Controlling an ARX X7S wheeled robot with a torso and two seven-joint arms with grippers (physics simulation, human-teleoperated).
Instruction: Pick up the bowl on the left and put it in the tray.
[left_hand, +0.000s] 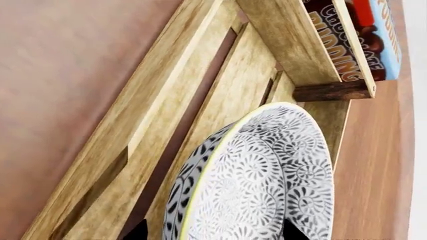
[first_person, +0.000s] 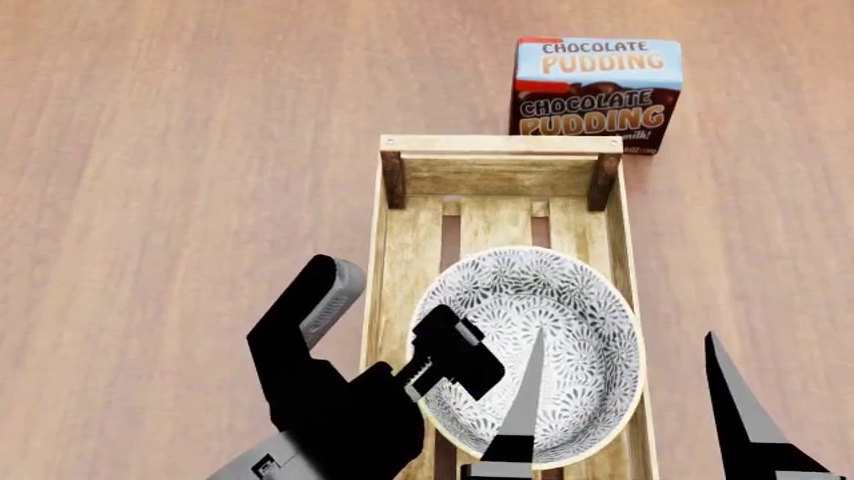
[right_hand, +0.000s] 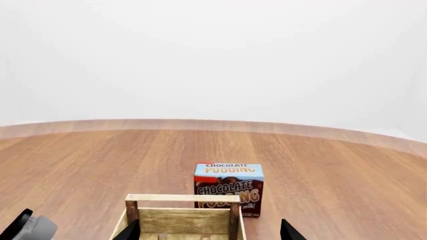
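The bowl (first_person: 541, 340), white with a dense grey-black floral pattern and a cream rim, lies in the near half of the tray (first_person: 501, 146), a long light-wood slatted crate, and spans its width. My left gripper (first_person: 443, 368) is at the bowl's left rim. In the left wrist view the bowl (left_hand: 267, 180) fills the space between the two black fingertips of the left gripper (left_hand: 215, 232), which stand wide apart, open. My right gripper (first_person: 625, 338) hovers open over the bowl's right side, holding nothing. The right wrist view shows the tray's far end (right_hand: 183, 199) beyond the right gripper (right_hand: 210, 232).
A chocolate pudding box (first_person: 597, 92) stands upright just beyond the tray's far right corner, also visible in the wrist views (left_hand: 360, 40) (right_hand: 229, 187). Everything rests on a wide brown wooden table (first_person: 174, 180).
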